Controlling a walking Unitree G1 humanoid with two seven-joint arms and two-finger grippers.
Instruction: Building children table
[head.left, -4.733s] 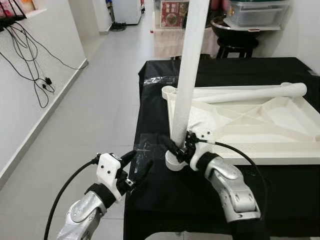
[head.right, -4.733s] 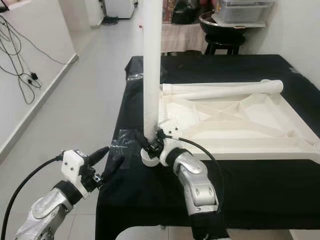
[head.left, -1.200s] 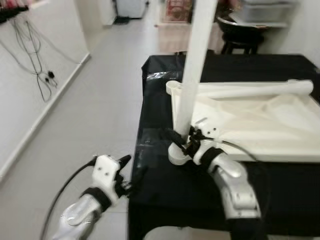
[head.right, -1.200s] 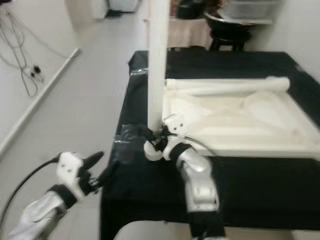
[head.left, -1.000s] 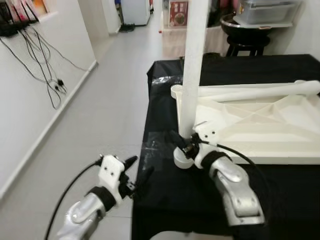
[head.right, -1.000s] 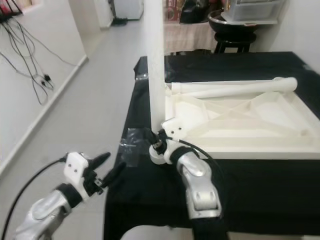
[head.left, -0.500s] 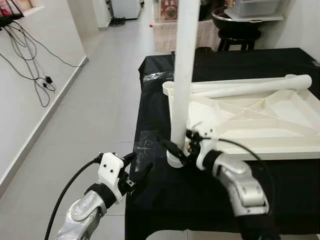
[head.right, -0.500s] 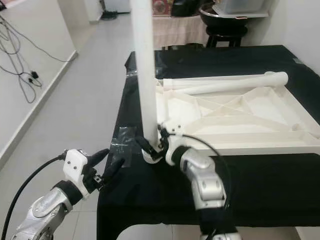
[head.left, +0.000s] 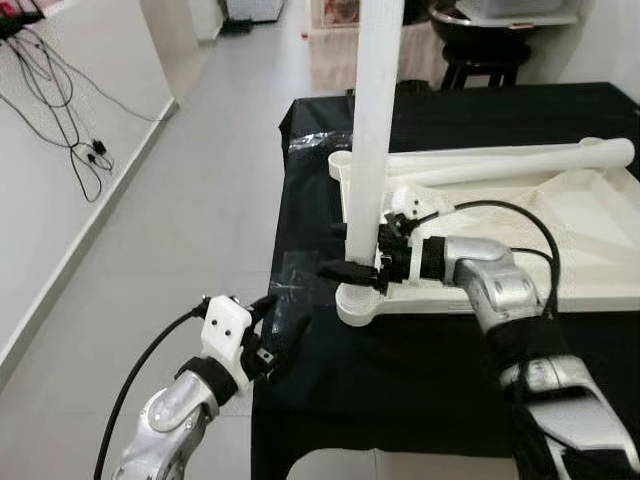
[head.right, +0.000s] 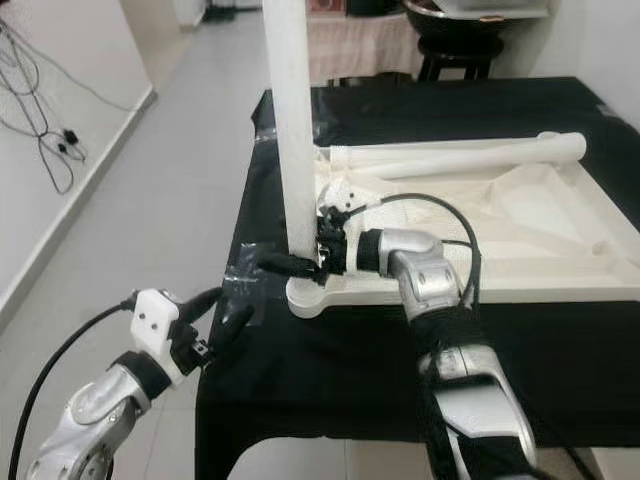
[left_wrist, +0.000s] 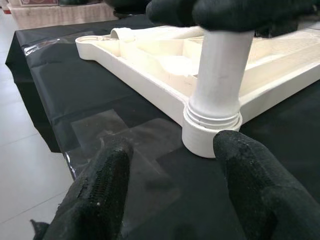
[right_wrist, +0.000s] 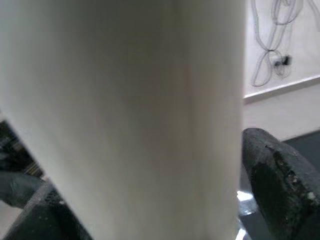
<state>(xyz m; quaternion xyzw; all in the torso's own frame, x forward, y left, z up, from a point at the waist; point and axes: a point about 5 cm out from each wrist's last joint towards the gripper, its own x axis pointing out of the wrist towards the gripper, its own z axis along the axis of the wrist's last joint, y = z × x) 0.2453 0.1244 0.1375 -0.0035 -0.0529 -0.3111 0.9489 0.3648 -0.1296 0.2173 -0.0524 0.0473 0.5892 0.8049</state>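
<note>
standing upright in the corner socket of the upturned white tabletop (head.left: 520, 240) — a white table leg (head.left: 368, 150), clamped low down by the right gripper (head.left: 362, 262). resting on a black-covered table (head.left: 420, 350), with a second leg (head.left: 500, 160) lying along the far rim. hovering off the near corner, over grey floor tiles (head.left: 180, 230) — left gripper (head.left: 275, 335), fingers apart. loose cables (head.left: 70, 120) on the white wall.

Upright leg's (head.left: 372, 120) top off-frame.
</note>
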